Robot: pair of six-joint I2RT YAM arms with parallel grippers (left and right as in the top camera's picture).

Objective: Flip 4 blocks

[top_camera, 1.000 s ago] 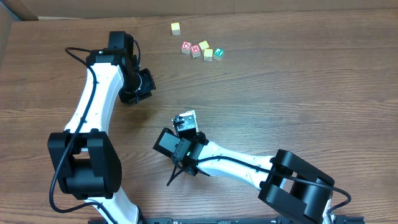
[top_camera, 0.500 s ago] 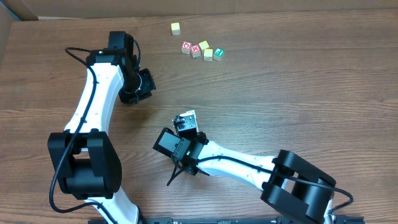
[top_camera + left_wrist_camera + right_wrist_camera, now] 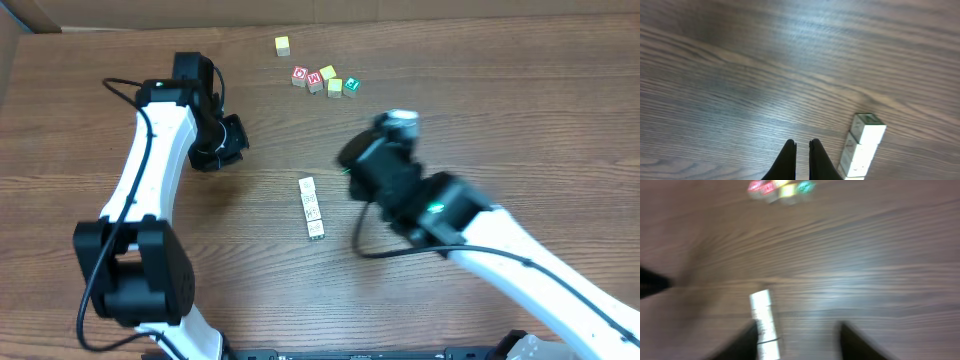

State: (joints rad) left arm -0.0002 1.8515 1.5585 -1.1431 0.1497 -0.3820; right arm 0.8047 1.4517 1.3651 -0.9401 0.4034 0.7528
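4 pale blocks (image 3: 312, 208) lie in 1 row on counter (image 3: 500, 120). L claw (image 3: 801, 146) shut, empty. R claw (image 3: 799, 332) open, blurred, row well below fingers.

Four pale blocks (image 3: 311, 208), touching in a straight row, lying flat

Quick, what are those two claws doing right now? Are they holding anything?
Left gripper: closed, empty.
Right gripper: open, empty; the row of pale wooden cubes lies loose on the brown wooden table.
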